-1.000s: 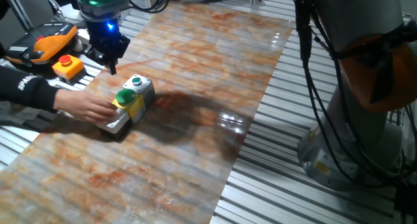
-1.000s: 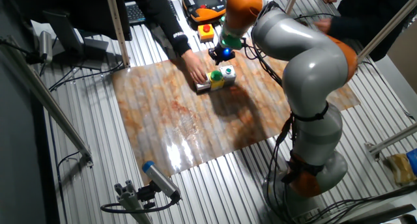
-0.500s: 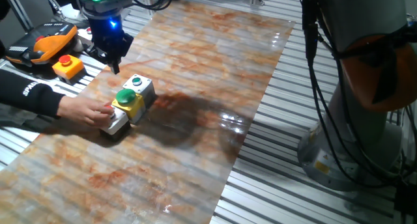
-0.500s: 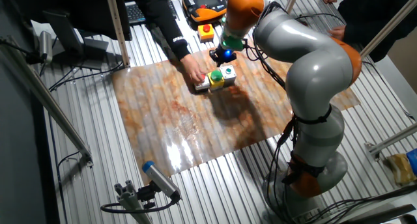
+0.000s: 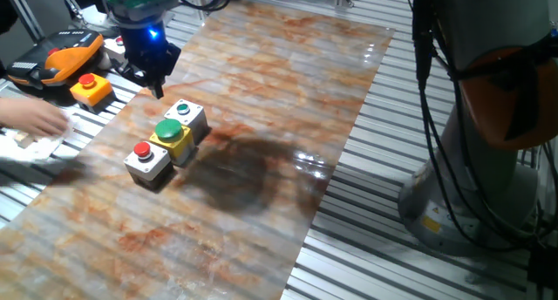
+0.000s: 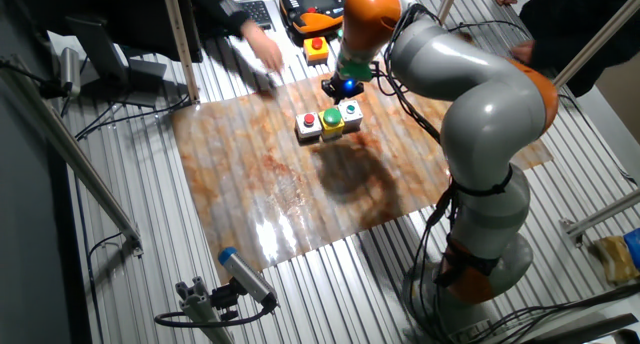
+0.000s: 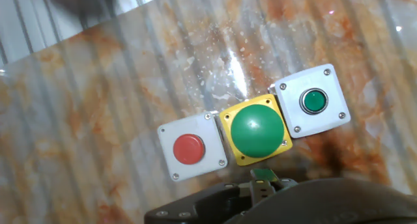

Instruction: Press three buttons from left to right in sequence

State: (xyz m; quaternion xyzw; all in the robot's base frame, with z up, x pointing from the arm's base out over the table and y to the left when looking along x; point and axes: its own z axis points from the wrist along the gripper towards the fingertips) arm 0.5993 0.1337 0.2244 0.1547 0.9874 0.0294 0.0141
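Note:
The three button boxes stand in a touching row on the marbled board (image 5: 261, 99). The grey box with the red button (image 5: 144, 158) is nearest the board's left edge, then the yellow box with the green dome (image 5: 172, 134), then the grey box with the small green button (image 5: 186, 117). The hand view shows them left to right: red (image 7: 189, 149), dome (image 7: 256, 129), small green (image 7: 313, 101). They also show in the other fixed view (image 6: 330, 120). My gripper (image 5: 155, 80) hangs above the board just behind the row, touching nothing. Its fingertips are not clear enough to judge.
A lone orange box with a red button (image 5: 90, 88) and a teach pendant (image 5: 63, 56) lie off the board at the left. A person's hand (image 5: 35, 119) is there, beside a small white thing. My arm's base (image 5: 471, 187) stands at the right.
The person's hand has let go of the button row and pulled away to the left, uncovering the grey box with the red button. My gripper has barely moved.

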